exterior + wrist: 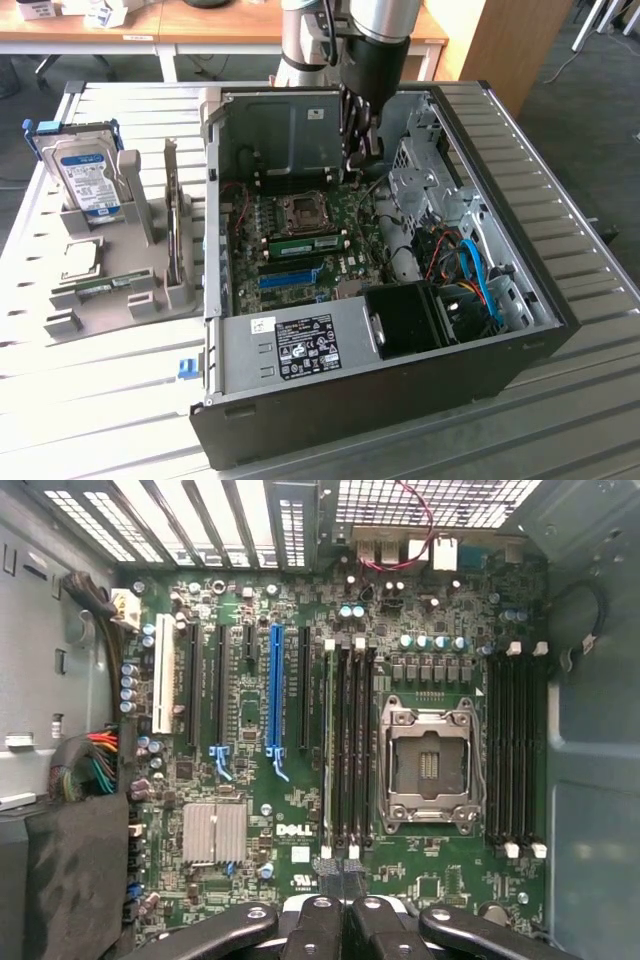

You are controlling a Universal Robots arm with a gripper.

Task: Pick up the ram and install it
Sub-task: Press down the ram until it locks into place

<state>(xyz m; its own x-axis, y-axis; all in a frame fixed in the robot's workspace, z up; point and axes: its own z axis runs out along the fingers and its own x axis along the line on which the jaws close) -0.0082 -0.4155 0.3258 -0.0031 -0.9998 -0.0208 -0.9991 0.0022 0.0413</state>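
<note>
So the ram (305,243) looks to be sitting in a slot on the motherboard (250,880), just beside the CPU socket (430,765). From my wrist I see it edge-on (328,750), as the pale strip next to the empty black slots. My jaws are closed with nothing between them, hanging inside the PC case (380,400) over the near end of that slot row. My main worry is that I can't tell if the stick is all the way down, or if the little white clips (328,645) at each end have snapped in. If one end sits high it'll look fine but won't make contact, and pushing off-centre could tilt it in the slot. The socket next door is open with its contacts exposed, so any drift that way with closed jaws would be bad news. The row of small capacitors (432,641) isn't far off either. Further out there's the long blue slot (277,695) and a small silver heatsink (213,832). In the exterior view, the drive cage (425,185) crowds the arm from the exterior view's right, with a tangle of red and blue cables (470,270) below it, so there's not much elbow room. Outside the case, on the worktop (560,240), a grey holder (140,290) carries the hard drive (88,180) and another greenish strip (103,286). I can't say for sure what that strip is.
</note>
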